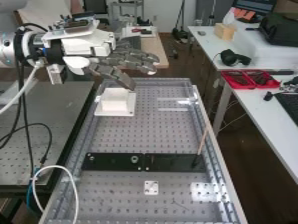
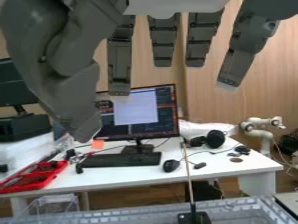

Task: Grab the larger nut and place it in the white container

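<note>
High vw: perforated worktop [image 1: 159, 132]. Wrist vw: monitor [image 2: 145, 111] behind kbd [image 2: 123, 159]. High vw: flat blk bar [image 1: 174, 163] across worktop; robot hand [image 1: 125, 59] at 12 o'clock of white container [image 1: 114, 104], fingers spread, approx. straight. Container stands on worktop, bar's 11 o'clock. Nut [image 1: 134, 159] on bar, 9 o'clock of ctr.
</note>
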Robot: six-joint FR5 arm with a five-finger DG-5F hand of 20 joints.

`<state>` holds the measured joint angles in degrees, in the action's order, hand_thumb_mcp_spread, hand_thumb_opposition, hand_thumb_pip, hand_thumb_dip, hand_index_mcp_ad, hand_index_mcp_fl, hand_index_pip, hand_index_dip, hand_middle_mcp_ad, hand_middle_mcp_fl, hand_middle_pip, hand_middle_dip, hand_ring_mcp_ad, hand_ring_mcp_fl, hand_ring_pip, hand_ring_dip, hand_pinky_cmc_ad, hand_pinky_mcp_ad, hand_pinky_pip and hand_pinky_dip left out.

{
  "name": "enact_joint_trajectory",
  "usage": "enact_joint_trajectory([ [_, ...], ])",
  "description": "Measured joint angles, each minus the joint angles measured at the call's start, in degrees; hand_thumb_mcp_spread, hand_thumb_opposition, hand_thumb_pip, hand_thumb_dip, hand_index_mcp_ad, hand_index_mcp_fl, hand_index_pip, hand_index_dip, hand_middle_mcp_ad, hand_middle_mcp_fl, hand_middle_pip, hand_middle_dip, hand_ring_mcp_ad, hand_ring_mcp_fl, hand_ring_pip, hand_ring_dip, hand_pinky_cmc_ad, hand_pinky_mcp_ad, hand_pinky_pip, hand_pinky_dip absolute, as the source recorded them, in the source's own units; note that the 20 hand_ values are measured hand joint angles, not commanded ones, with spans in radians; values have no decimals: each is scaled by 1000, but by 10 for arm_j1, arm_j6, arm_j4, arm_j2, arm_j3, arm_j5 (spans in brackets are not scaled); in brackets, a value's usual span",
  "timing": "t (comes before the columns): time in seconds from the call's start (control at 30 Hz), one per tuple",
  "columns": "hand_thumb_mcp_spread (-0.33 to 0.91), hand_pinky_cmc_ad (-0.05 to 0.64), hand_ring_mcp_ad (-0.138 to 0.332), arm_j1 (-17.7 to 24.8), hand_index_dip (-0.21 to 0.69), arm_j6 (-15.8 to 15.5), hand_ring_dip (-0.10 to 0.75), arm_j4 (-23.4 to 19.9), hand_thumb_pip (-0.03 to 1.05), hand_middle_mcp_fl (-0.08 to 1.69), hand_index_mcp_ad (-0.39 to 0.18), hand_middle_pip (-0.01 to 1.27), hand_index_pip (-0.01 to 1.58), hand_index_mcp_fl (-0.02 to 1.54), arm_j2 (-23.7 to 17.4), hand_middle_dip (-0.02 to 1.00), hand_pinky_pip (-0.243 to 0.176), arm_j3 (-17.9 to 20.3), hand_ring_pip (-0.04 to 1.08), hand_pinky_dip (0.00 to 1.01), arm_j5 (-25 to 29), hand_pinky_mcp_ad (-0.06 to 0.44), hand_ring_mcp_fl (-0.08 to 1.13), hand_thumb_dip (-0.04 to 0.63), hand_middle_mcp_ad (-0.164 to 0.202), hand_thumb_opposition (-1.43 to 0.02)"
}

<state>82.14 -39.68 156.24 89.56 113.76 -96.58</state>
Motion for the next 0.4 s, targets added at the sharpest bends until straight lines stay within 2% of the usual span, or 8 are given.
enact_joint_trajectory([
  [0.4,225,353,147,3,-120,-6,126,1,792,0,-168,138,1079,16,3,209,-105,-5,168,841,8,312,0,206,86,-867],
])
